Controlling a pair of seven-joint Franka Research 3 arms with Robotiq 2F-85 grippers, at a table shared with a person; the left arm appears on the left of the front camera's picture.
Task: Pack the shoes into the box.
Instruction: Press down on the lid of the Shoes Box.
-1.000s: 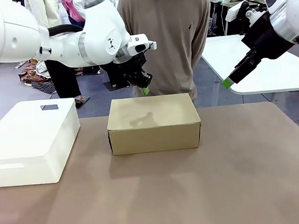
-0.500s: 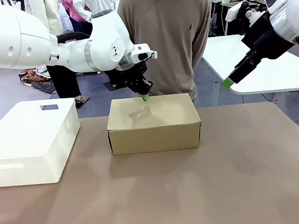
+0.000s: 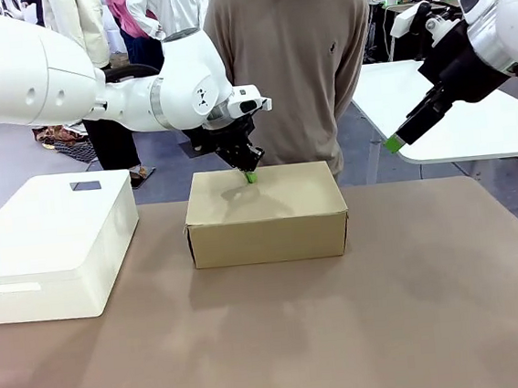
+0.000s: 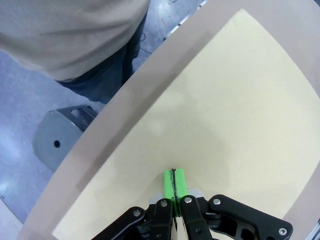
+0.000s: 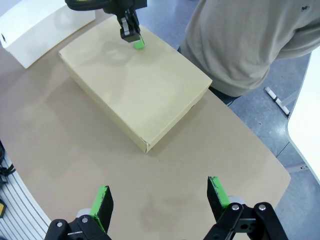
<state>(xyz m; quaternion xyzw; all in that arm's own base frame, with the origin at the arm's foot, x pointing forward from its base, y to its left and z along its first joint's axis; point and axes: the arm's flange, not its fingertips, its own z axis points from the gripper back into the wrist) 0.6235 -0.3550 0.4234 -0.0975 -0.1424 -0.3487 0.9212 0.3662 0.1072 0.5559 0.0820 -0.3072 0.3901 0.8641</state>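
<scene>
Box [image 3: 265,213]: lid shut, table centre.
Left gripper [image 3: 251,177]: pads pressed together, empty, over lid's 12 o'clock edge.
Right gripper [image 3: 394,144]: fingers spread, empty, raised at 2 o'clock.

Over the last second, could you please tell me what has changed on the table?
The left hand, shut, came down from above the far edge onto the closed lid of the box, gripping nothing. The right hand stayed open and raised; the box and the white box did not move.

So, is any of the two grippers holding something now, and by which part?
Nothing is held. The left gripper is shut on nothing, tips at the closed box lid. The right gripper hangs open above the table.
</scene>
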